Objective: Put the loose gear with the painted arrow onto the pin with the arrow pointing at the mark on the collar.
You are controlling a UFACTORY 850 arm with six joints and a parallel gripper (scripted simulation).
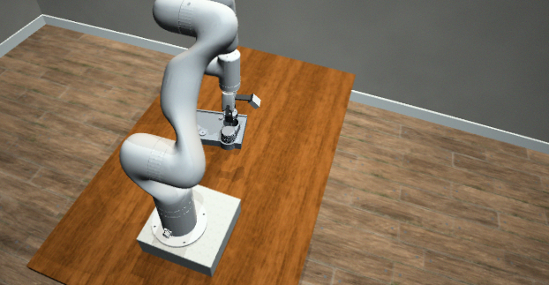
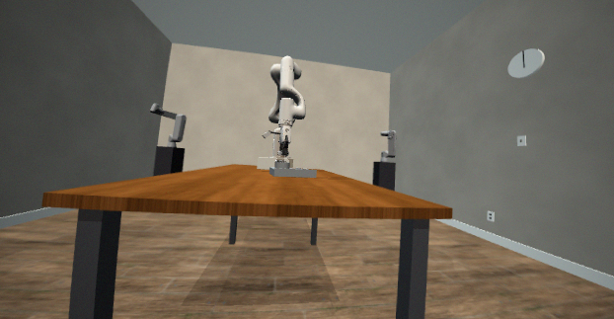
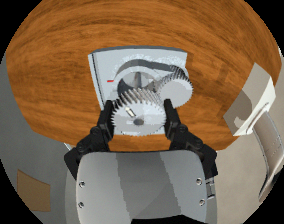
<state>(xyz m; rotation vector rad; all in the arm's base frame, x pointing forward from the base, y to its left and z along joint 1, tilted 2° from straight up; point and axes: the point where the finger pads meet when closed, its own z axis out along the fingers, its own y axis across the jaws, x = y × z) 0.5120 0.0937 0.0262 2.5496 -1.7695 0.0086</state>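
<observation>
Grey gear (image 3: 138,113) clamped in hand (image 3: 140,115), teeth visible only from wrist, over timing case (image 3: 102,72)

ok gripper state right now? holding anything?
Gripper: shut on the loose gear, held by its toothed rim above the timing case.

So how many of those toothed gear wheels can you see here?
2. One gear is clamped in the pincer, above the grey case. The second gear sits on the case, just beyond it to the right. Others may be hidden beneath the held one.
</observation>
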